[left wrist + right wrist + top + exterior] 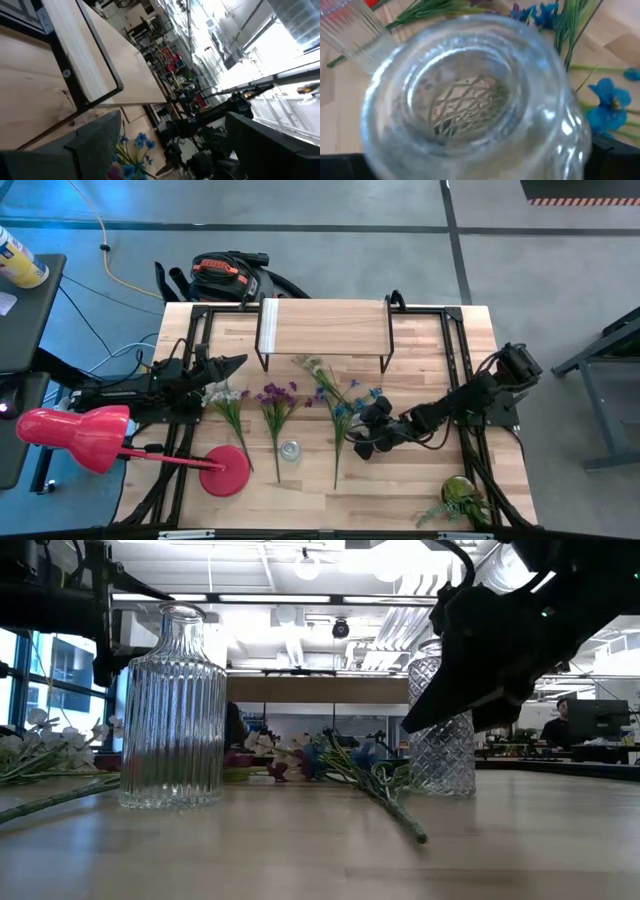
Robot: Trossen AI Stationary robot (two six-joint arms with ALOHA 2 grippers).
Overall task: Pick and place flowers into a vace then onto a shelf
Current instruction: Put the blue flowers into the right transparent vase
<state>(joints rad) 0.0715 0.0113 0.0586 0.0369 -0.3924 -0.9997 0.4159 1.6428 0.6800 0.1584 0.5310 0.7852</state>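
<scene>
Right gripper [372, 432], high view lower centre-right, is closed around the clear diamond-cut glass vase [443, 745], resting on the table; it should be kept upright. Left gripper [228, 366], at left, is spread wide and empty. Green-stemmed blue, purple and white flowers [277, 402] lie centre, below the light-wood shelf [325, 327].

Both arms are matte black, jointed, with dark cables; the left gripper [236, 364] has tapered black fingers.

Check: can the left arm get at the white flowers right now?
Probably yes. The left gripper hangs open well above the white flowers, nothing between them; the ribbed glass vase and right gripper stand clear.
</scene>
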